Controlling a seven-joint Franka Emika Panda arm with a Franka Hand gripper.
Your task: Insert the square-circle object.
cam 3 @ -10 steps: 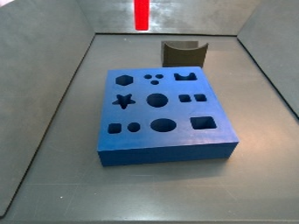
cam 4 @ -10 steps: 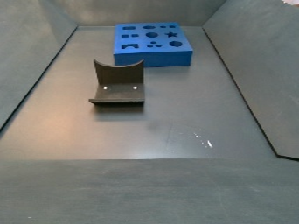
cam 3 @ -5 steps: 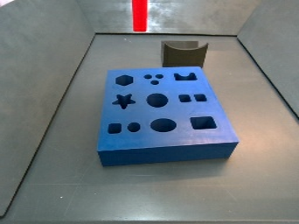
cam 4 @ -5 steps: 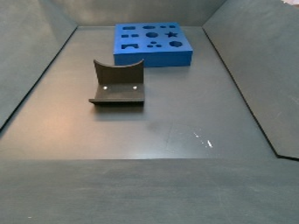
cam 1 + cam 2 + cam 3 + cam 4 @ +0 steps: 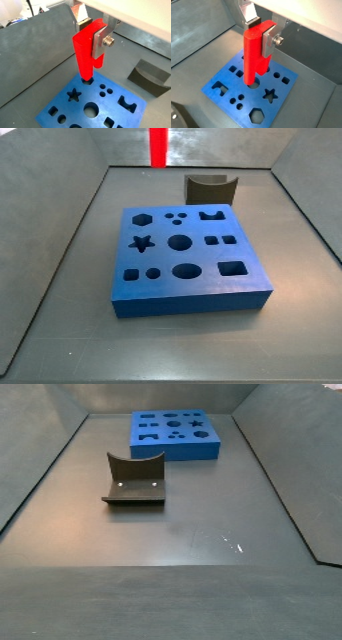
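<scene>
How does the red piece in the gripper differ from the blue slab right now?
Colour: the red piece is bright red, the blue slab is blue.
Pose: the red piece hangs upright, clamped in the gripper above the slab, while the blue slab lies flat on the floor.
Shape: the red piece is narrow with two prongs, and the blue slab is broad, with shaped holes in its top.
Both are of a single plain colour.

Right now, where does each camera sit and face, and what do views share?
Wrist view: looks down past the hand, shut on the red piece, onto the blue slab.
Wrist view: same, another angle.
Side view: slab near, fixture beyond; only the red piece shows.
Side view: fixture near, slab beyond; no robot.
Both side views share slab, fixture.
</scene>
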